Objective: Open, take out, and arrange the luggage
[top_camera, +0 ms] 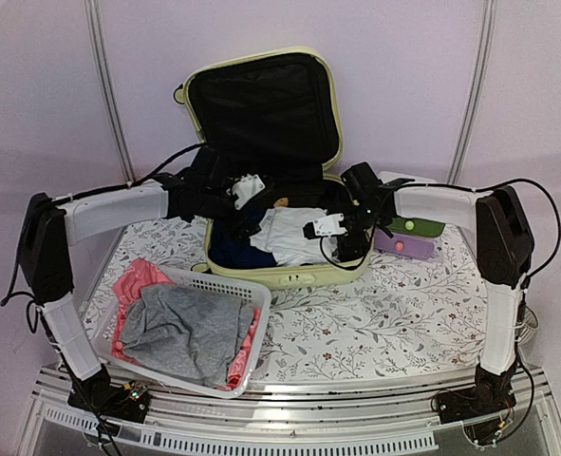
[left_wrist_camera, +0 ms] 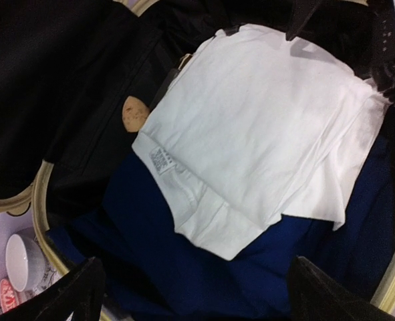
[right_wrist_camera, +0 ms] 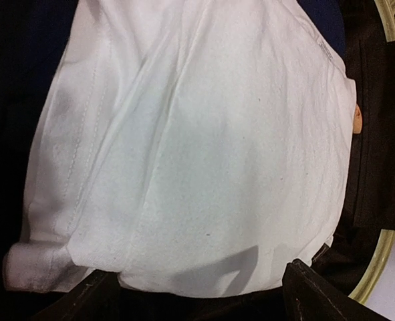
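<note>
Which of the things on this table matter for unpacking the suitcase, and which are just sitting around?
Belongs to the job: the luggage, lid up; the white garment and navy garment inside it; probably the white basket holding grey and pink clothes.
Just lying about: the box with green and purple drawers; the white cup beside the luggage.

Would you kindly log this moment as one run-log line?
luggage: open; white garment: inside, atop blue clothing; left gripper: open, over luggage; right gripper: open, over white garment

Raised lid of luggage (top_camera: 289, 276) walls off rear; white shirt (left_wrist_camera: 264, 134), navy cloth (left_wrist_camera: 184, 281) fill base; basket (top_camera: 225, 286) crowds front-left.
</note>
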Robot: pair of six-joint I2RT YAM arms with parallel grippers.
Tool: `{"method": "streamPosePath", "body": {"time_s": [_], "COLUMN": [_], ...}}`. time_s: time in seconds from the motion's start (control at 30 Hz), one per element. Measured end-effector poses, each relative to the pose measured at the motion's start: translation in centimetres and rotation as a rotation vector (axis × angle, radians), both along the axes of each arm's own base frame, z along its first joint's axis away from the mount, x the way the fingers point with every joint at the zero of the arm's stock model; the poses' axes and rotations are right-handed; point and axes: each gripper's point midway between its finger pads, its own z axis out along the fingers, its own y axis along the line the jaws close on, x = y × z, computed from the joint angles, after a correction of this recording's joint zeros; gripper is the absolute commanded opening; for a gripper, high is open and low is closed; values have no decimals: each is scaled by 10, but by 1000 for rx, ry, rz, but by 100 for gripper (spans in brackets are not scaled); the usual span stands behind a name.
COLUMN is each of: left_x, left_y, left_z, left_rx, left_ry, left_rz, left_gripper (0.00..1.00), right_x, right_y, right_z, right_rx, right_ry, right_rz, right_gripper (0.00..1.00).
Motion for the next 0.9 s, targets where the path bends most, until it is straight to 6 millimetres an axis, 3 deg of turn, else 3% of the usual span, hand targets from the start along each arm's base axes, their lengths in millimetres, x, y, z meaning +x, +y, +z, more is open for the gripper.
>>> {"method": "streamPosePath", "body": {"time_s": [0.17, 0.2, 0.3, 0.43, 0.9], "left_x": [4, 5, 6, 5, -2], "left_y": [28, 30, 31, 31, 18], "left_z": [21, 25, 30, 29, 24], "left_rx": [-30, -36, -42, -40, -52], "left_ry": [-28, -37, -49, -46, -51], "left_rz": [47, 52, 56, 56, -23], "left_gripper": [97, 97, 97, 97, 98], "right_x": [1, 1, -3, -5, 8], "right_y": [7, 8, 9, 13, 18], "right_z": [-1, -4, -13, -12, 68], "right_rx": [34, 36, 45, 81, 308], "right_ry": [-20, -22, -19, -11, -77], "right_rz": [30, 34, 53, 54, 2], "right_gripper": [79, 72, 30, 4, 2]}}
